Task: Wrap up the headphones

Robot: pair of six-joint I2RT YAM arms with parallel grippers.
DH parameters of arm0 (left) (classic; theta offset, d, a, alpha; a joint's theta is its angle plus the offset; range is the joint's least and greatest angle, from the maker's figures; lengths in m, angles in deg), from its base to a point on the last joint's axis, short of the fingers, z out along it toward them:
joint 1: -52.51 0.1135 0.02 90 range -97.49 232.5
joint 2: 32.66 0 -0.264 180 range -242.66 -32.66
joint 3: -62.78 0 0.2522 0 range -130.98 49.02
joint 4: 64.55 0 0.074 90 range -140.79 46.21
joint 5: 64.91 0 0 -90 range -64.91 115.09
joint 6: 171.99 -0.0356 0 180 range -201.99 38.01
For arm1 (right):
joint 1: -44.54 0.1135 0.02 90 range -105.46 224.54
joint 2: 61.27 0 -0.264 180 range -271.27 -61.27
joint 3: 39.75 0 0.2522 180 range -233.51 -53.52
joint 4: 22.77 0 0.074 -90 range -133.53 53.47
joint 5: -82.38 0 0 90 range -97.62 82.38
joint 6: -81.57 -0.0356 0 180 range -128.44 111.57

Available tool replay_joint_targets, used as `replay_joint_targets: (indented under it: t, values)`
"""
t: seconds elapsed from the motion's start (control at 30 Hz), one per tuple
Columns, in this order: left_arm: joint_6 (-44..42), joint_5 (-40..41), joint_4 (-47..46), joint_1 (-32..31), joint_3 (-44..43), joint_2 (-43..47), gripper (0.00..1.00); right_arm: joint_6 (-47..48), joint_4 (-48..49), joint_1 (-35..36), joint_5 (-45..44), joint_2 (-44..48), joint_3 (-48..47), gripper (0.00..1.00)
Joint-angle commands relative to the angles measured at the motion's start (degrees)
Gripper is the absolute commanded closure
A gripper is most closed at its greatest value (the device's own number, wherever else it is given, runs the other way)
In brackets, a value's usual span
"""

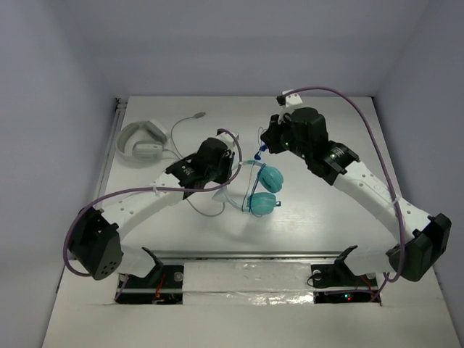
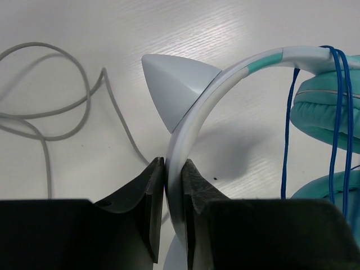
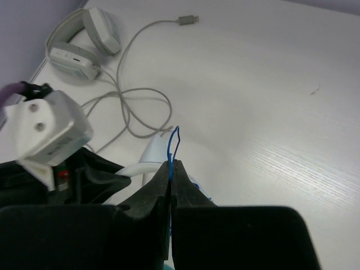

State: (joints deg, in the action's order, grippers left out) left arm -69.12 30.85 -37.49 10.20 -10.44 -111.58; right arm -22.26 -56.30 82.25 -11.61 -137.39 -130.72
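The headphones point(image 1: 262, 190) have teal ear cups point(image 2: 329, 107), a white headband point(image 2: 194, 115) with a white cat-ear point, and a thin blue cable point(image 2: 337, 112) wound over the band beside the cups. My left gripper point(image 2: 173, 174) is shut on the white headband and holds the headphones near the table's middle point(image 1: 221, 165). My right gripper point(image 3: 171, 166) is shut on a loop of the blue cable point(image 3: 173, 143), just above and right of the headband point(image 1: 265, 145). The blue plug point(image 1: 259, 153) hangs below the right gripper.
All-white headphones point(image 1: 141, 142) lie at the back left, also in the right wrist view point(image 3: 81, 45). Their grey cable point(image 3: 132, 107) loops across the table to a plug point(image 1: 199, 115) and runs under my left arm point(image 2: 50, 112).
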Motion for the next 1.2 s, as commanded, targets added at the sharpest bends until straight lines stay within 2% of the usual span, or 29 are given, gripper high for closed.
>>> replay_joint_targets:
  t: [0.0,0.2,0.4,0.57,0.67,1.03,1.17]
  values:
    - [-0.47,-7.59,-2.05,-0.15,0.40,5.08,1.00,-1.47,6.94,-1.23,-1.35,0.62,2.50,1.00]
    - [-1.00,-11.82,-1.61,0.38,0.58,7.46,1.00,-1.38,8.96,-1.24,-13.64,4.66,8.20,1.00]
    - [-3.54,-15.51,-2.75,2.13,1.62,7.98,1.00,-1.82,9.48,-1.24,-19.48,6.50,10.85,1.00]
    - [-4.07,-28.48,-6.08,10.20,5.49,8.77,1.00,-2.78,9.23,-1.24,-20.18,7.30,14.10,1.00]
    - [-3.46,-35.79,-8.55,12.07,6.20,9.83,1.00,-4.54,10.01,-1.24,-17.46,7.47,16.73,1.00]
    - [-2.58,-47.50,-10.40,12.60,4.09,12.99,1.00,-6.92,16.34,-1.24,-10.78,6.51,23.06,1.00]
    - [2.85,-45.06,-13.99,14.44,3.48,15.28,1.00,-9.11,18.09,-1.24,-9.29,8.52,25.61,1.00]
